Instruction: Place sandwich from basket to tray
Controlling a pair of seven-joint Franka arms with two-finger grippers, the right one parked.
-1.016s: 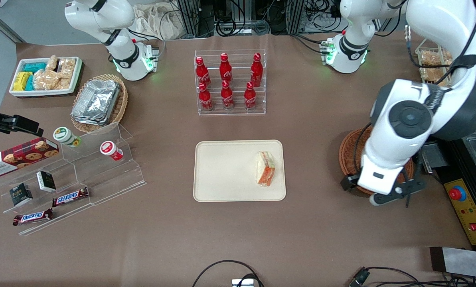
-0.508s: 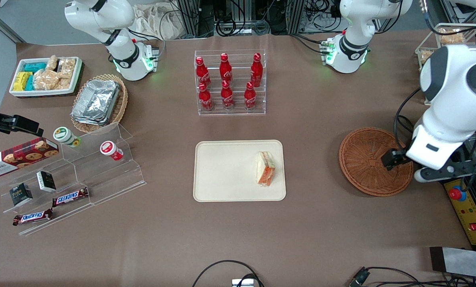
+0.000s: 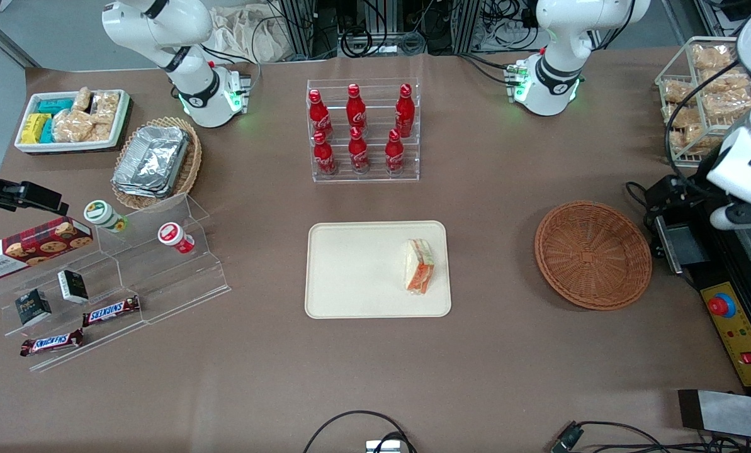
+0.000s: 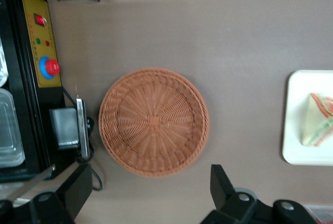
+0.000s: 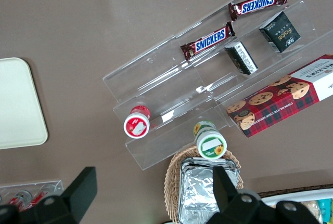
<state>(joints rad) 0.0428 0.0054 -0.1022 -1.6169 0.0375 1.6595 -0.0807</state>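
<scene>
Sandwich [image 3: 419, 266] lying on tray [image 3: 356, 270] at its 3 o'clock edge; basket [image 3: 592, 255] bare, well apart toward working arm's end; gripper [image 4: 151, 195] raised above basket, fingers [image 4: 78, 185] spread wide, holding nothing.

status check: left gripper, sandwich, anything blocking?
Gripper open, empty, raised above the basket. Sandwich on tray; basket empty. Nothing in the way.
</scene>
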